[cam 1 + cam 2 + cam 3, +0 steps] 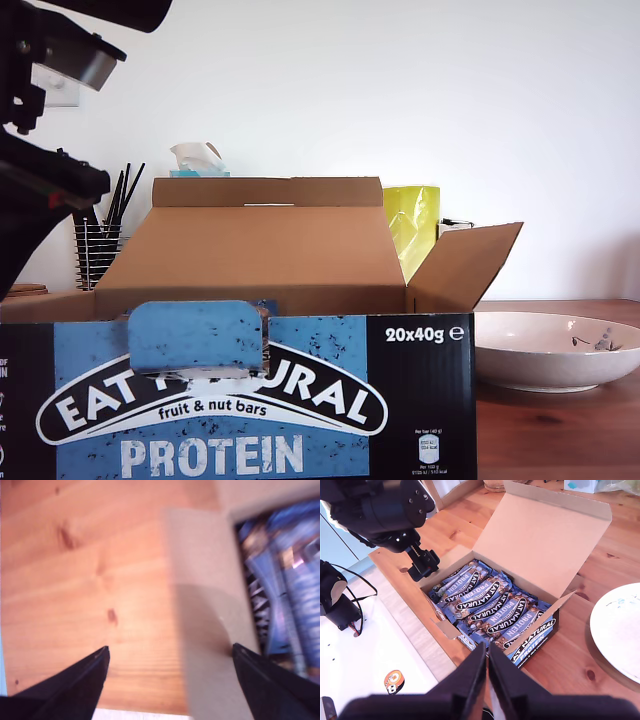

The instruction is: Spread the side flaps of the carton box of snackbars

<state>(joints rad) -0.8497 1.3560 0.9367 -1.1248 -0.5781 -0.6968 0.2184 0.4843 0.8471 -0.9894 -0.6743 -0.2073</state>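
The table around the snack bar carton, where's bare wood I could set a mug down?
Bare wood lies between the carton box of snackbars and the white bowl, and beyond the raised wide flap toward the teal tissue box. It is crowded at the far side flap, where my first gripper hovers, open.
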